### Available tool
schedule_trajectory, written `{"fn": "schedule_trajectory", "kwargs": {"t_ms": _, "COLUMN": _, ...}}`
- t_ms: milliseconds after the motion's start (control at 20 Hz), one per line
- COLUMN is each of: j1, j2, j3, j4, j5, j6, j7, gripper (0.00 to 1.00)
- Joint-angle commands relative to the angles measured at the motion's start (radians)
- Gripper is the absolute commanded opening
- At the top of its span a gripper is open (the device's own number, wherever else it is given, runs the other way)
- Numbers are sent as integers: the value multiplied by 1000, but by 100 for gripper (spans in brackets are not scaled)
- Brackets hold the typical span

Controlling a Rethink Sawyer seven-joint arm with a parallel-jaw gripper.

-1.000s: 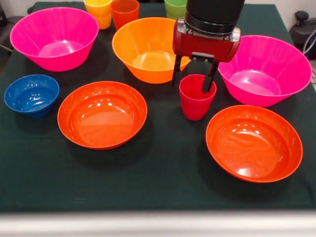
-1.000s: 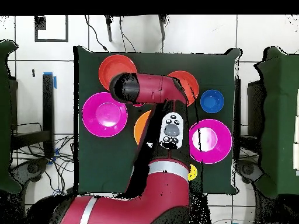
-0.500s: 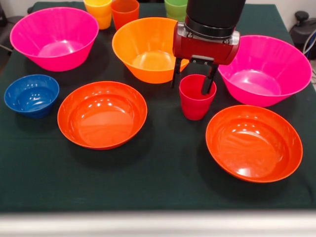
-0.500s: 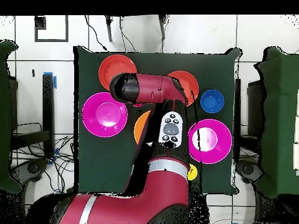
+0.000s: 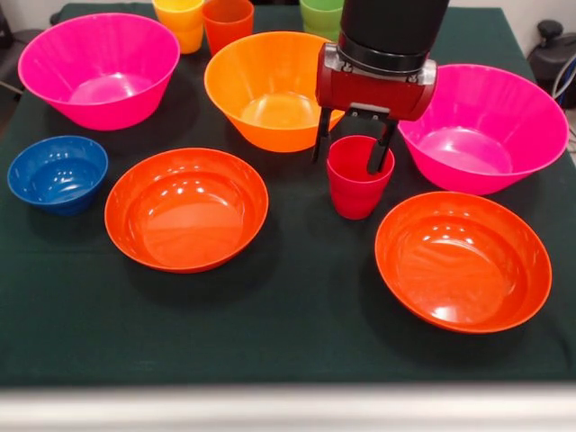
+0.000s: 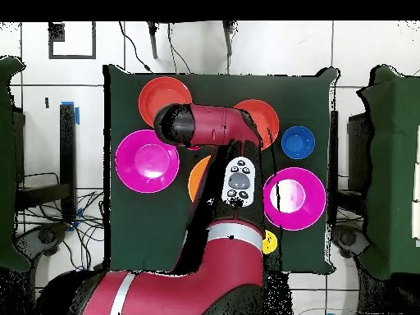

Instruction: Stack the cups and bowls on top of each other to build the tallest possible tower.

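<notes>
Red cup [image 5: 358,177] stands upright on the cloth between the large orange bowl [image 5: 270,88] and a shallow red-orange bowl [image 5: 463,261]. Gripper [image 5: 351,155] is still above its rim, fingers spread: neither inside. Likely risk: an off-centre close tips the cup.

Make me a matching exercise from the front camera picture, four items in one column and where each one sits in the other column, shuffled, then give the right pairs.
Column one:
1. red cup
2. small blue bowl
3. large orange bowl
4. green cup

Column two:
A. at the picture's top edge, partly hidden behind the arm
B. near the left edge, below a large pink bowl
C. under the gripper, both fingers still above its rim
D. top centre, beside the gripper's red body

Pairs: 1-C, 2-B, 3-D, 4-A
</notes>
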Motion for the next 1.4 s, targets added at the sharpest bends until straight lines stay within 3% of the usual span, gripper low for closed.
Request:
{"fn": "schedule_trajectory", "kwargs": {"t_ms": 50, "j1": 3, "j2": 48, "j3": 55, "j4": 36, "j5": -45, "j6": 59, "j7": 45, "gripper": 100}}
{"fn": "schedule_trajectory", "kwargs": {"t_ms": 900, "j1": -7, "j2": 39, "j3": 58, "j4": 98, "j5": -37, "j6": 79, "j7": 42, "gripper": 100}}
{"fn": "schedule_trajectory", "kwargs": {"t_ms": 1400, "j1": -4, "j2": 30, "j3": 50, "j4": 162, "j5": -53, "j6": 18, "j7": 49, "gripper": 100}}
